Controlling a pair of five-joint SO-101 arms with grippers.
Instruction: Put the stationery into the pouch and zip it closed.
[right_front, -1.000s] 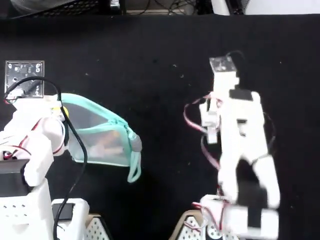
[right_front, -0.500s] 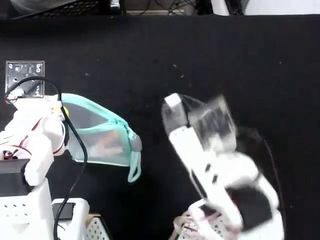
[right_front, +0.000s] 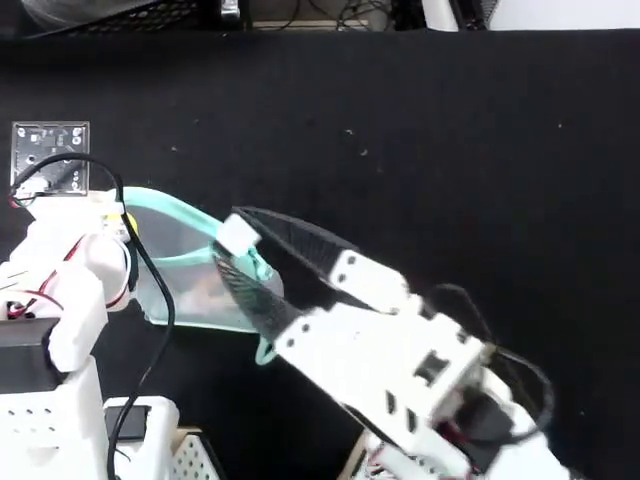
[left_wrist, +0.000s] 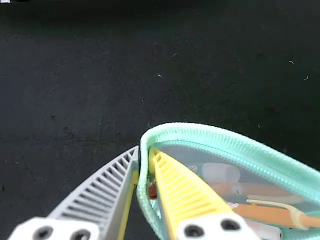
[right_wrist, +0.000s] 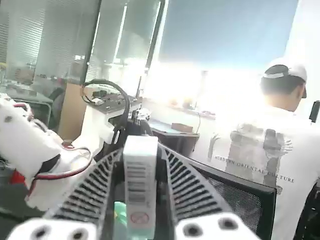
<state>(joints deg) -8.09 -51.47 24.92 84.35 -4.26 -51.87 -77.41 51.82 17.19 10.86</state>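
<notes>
L claw (left_wrist: 144, 152) on mint-rimmed clear pouch (left_wrist: 225, 141); R claw (right_wrist: 140, 150) w/ white stick (right_wrist: 139, 187).

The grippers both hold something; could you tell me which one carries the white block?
The right gripper: it clamps the white block, while the left gripper pinches the teal rim of the pouch.

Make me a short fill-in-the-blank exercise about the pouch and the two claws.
1. The left claw grips the pouch by its rim; its mouth is ____, not zipped.
2. The right claw is shut on a small ____ block.
3. The table is ____.
Missing words: open, white, black.
</notes>
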